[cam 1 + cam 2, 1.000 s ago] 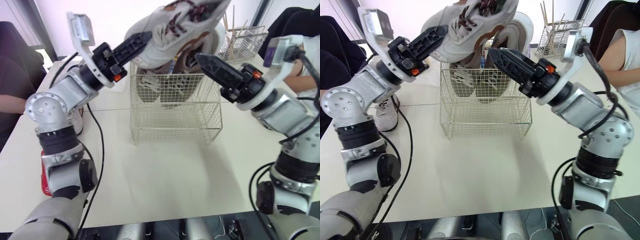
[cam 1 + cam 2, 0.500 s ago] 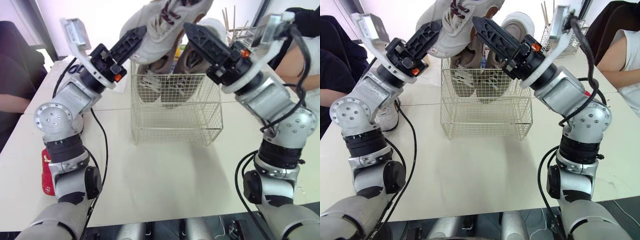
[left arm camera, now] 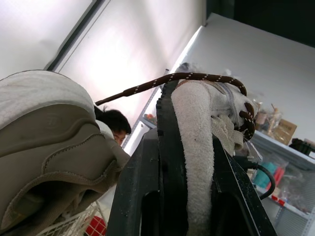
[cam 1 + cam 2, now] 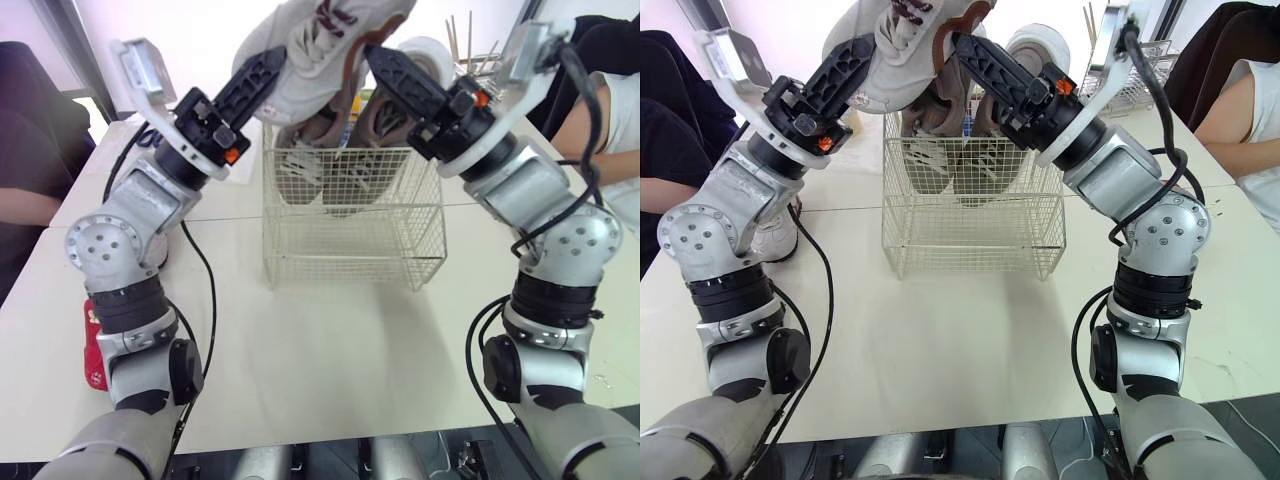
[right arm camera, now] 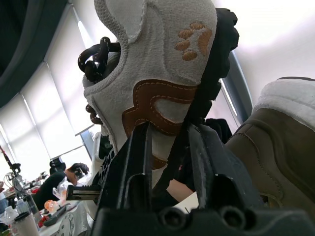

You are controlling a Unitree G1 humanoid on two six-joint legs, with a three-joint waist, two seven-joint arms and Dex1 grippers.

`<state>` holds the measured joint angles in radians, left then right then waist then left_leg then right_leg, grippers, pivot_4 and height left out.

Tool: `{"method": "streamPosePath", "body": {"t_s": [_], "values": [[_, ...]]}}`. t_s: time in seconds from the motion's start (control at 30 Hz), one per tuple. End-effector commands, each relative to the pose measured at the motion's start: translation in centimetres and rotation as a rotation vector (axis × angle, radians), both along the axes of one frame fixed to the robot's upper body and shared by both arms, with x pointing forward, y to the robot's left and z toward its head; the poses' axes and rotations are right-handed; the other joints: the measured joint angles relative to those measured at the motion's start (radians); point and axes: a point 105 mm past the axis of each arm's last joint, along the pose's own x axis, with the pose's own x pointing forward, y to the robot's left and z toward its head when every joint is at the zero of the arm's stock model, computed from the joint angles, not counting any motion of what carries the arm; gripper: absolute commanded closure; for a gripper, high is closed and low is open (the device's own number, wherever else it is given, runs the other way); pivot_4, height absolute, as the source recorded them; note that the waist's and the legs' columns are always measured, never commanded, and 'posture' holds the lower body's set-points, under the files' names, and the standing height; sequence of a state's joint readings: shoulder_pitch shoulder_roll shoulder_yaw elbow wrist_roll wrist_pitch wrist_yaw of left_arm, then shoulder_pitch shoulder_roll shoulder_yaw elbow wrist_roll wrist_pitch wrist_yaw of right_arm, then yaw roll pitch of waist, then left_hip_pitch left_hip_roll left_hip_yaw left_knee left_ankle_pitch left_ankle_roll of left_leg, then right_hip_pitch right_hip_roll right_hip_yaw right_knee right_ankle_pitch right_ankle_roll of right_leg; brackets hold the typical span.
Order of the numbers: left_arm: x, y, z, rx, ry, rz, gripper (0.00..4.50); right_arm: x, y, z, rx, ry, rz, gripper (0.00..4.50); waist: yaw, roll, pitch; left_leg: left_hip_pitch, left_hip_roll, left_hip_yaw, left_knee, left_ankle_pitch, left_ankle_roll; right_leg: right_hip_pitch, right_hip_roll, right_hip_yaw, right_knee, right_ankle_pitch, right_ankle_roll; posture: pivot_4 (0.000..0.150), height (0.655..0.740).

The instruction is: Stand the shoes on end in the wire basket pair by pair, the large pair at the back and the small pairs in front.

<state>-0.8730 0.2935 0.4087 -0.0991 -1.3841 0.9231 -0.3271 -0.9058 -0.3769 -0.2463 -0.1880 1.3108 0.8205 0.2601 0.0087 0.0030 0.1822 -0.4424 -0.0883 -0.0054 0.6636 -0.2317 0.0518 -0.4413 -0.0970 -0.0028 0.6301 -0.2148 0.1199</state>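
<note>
- Left gripper [image 4: 266, 68] and right gripper [image 4: 384, 66] both clamp one pale high-top shoe [image 4: 322, 35] directly above the wire basket [image 4: 350, 240] in the head view. Its long axis slants, rising toward the basket's right side.
- Inside, a brown pair [image 4: 345, 150] stands on end toward the basket's back.
- Left wrist view: fingers [image 3: 138, 191] set narrow, pinching a suede edge of the shoe.
- Right wrist view: fingers [image 5: 134, 162] closed on the shoe's sole edge, below a paw-print patch.
- Neither arm looks nearer. The shoe probably needs upending, then lowering straight down.
</note>
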Motion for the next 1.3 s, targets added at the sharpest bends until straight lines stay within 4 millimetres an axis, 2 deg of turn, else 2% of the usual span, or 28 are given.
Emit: {"method": "streamPosePath", "body": {"t_s": [0.03, 0.07, 0.27, 0.47, 0.73, 0.77, 0.8, 0.83, 0.9, 0.97, 1.0, 1.2, 1.27, 1.3], "values": [[-1.5, -1.1, 0.8, 0.023, -0.055, -0.065, 4.22, -0.8, -0.4, 1.7, 0.019, -0.063, -0.017, 1.51, 0.000, 0.000, 0.000, 0.000, 0.000, 0.000, 0.000, 0.000, 0.000, 0.000, 0.000, 0.000, 0.000, 0.000, 0.000, 0.150, 0.7400], [-1.5, -1.1, 0.9, 0.022, -0.054, -0.064, 4.22, -0.8, -0.5, 1.7, 0.019, -0.062, -0.019, 1.11, 0.000, 0.000, 0.000, 0.000, 0.000, 0.000, 0.000, 0.000, 0.000, 0.000, 0.000, 0.000, 0.000, 0.000, 0.000, 0.150, 0.7400], [-1.7, -1.1, 1.1, -0.008, -0.040, -0.088, 4.22, -1.1, -1.1, 1.9, 0.011, -0.083, -0.023, 1.11, 0.003, 0.000, 0.000, 0.000, 0.000, 0.000, 0.000, 0.000, 0.000, 0.000, 0.000, 0.000, 0.000, 0.000, 0.000, 0.150, 0.7400], [-2.1, -1.1, 1.5, -0.018, -0.038, -0.113, 4.22, -0.5, -1.6, 1.4, -0.025, -0.090, -0.073, 1.11, 0.001, 0.000, 0.000, 0.000, 0.000, 0.000, 0.000, 0.000, 0.000, 0.000, 0.000, 0.000, 0.000, 0.000, 0.000, 0.150, 0.7400], [-1.6, -1.5, 0.0, 0.006, 0.020, -0.111, 4.22, -1.9, -1.1, 3.1, 0.052, -0.144, 0.017, 1.11, 0.001, 0.000, 0.000, 0.000, 0.000, 0.000, 0.000, 0.000, 0.000, 0.000, 0.000, 0.000, 0.000, 0.000, 0.000, 0.150, 0.7400], [-1.5, -1.5, -0.1, 0.005, 0.026, -0.109, 4.22, -1.9, -1.1, 3.2, 0.059, -0.147, 0.021, 1.60, 0.002, 0.000, 0.000, 0.000, 0.000, 0.000, 0.000, 0.000, 0.000, 0.000, 0.000, 0.000, -0.001, 0.000, 0.000, 0.150, 0.7400], [-1.5, -1.5, -0.3, 0.007, 0.031, -0.108, 4.22, -1.9, -1.1, 3.3, 0.068, -0.149, 0.025, 1.81, 0.001, 0.000, 0.000, 0.000, 0.000, 0.000, 0.000, 0.000, 0.000, 0.000, 0.000, 0.000, -0.001, 0.000, 0.000, 0.150, 0.7400], [-1.4, -1.5, -0.4, 0.008, 0.035, -0.106, 4.22, -1.9, -1.1, 3.4, 0.074, -0.151, 0.029, 2.23, 0.001, 0.000, 0.000, 0.000, 0.000, 0.000, 0.000, 0.000, 0.000, 0.000, 0.000, 0.000, -0.001, 0.000, 0.000, 0.150, 0.7400], [-1.3, -1.5, -0.7, 0.014, 0.043, -0.100, 4.22, -1.9, -1.2, 3.4, 0.077, -0.153, 0.035, 3.24, 0.002, 0.000, 0.000, 0.000, 0.000, 0.000, 0.000, 0.000, 0.000, 0.000, 0.000, 0.000, -0.001, 0.000, 0.000, 0.150, 0.7400], [-1.3, -1.5, -0.9, 0.021, 0.049, -0.090, 4.22, -1.9, -1.2, 3.5, 0.072, -0.155, 0.038, 3.89, 0.001, 0.000, 0.000, 0.000, 0.000, 0.000, 0.000, 0.000, 0.001, 0.000, 0.000, 0.000, -0.001, 0.000, 0.000, 0.150, 0.7400], [-1.2, -1.4, -1.0, 0.025, 0.051, -0.086, 4.22, -1.9, -1.1, 3.5, 0.068, -0.156, 0.039, 4.02, 0.001, 0.000, 0.000, 0.000, 0.000, 0.000, 0.000, 0.000, 0.001, 0.000, 0.000, 0.000, -0.001, 0.000, 0.000, 0.150, 0.7400], [-1.1, -1.3, -2.0, 0.136, 0.040, -0.034, 4.22, -2.0, -0.9, 3.4, -0.030, -0.188, 0.032, 4.02, 0.000, 0.000, 0.000, 0.000, 0.000, 0.000, 0.000, 0.000, 0.001, 0.000, 0.000, 0.000, -0.001, 0.000, 0.000, 0.150, 0.7400], [-1.2, -0.8, -2.6, 0.222, 0.023, -0.015, 3.19, -2.1, -1.3, 3.3, -0.162, -0.240, 0.011, 4.02, 0.001, 0.000, 0.000, 0.000, 0.000, 0.000, 0.000, -0.001, 0.001, 0.000, 0.000, 0.000, -0.001, 0.000, 0.000, 0.150, 0.7400], [-1.4, -0.6, -2.8, 0.256, 0.013, -0.008, 2.95, -2.1, -1.6, 3.2, -0.217, -0.261, 0.005, 4.02, 0.003, 0.001, 0.000, 0.000, 0.000, 0.000, 0.000, -0.001, 0.001, 0.000, 0.000, 0.000, -0.001, 0.000, 0.000, 0.150, 0.7400]]}}
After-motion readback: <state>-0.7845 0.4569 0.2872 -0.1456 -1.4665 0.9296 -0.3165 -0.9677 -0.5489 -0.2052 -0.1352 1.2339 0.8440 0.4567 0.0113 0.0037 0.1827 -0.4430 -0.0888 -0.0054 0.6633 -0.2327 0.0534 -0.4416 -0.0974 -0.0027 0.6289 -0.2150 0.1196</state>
